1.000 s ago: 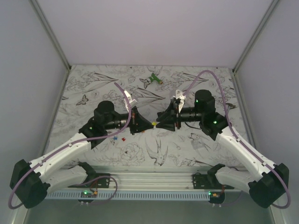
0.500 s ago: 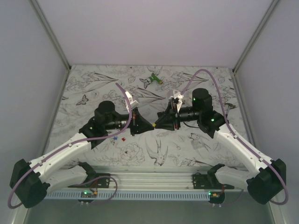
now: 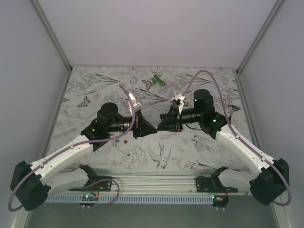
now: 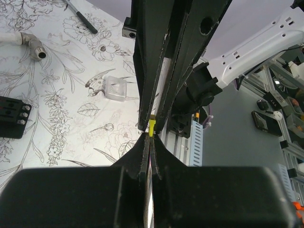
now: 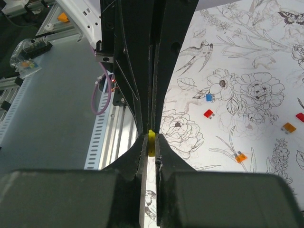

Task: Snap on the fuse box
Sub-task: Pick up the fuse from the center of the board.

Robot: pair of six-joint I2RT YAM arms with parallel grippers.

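Observation:
My left gripper (image 3: 153, 127) and right gripper (image 3: 160, 127) meet tip to tip above the middle of the table. A small yellow fuse (image 4: 152, 127) sits between them. In the left wrist view my left gripper (image 4: 150, 140) is shut, with the fuse at its tips. In the right wrist view my right gripper (image 5: 151, 137) is closed on the same yellow fuse (image 5: 151, 142). The black fuse box (image 4: 10, 116) lies flat on the table at the left edge of the left wrist view, apart from both grippers. It is hidden in the top view.
A clear plastic cover (image 4: 115, 88), a white elbow piece (image 4: 28, 42) and a hammer (image 4: 80, 16) lie on the table. Loose blue (image 5: 208, 97), red (image 5: 208, 113) and orange (image 5: 241, 157) fuses lie under the left arm. A green-and-white object (image 3: 154, 80) sits at the back.
My right gripper has closed on the yellow fuse. The yellow fuse, visible between the tips before, is still visible there in the top view.

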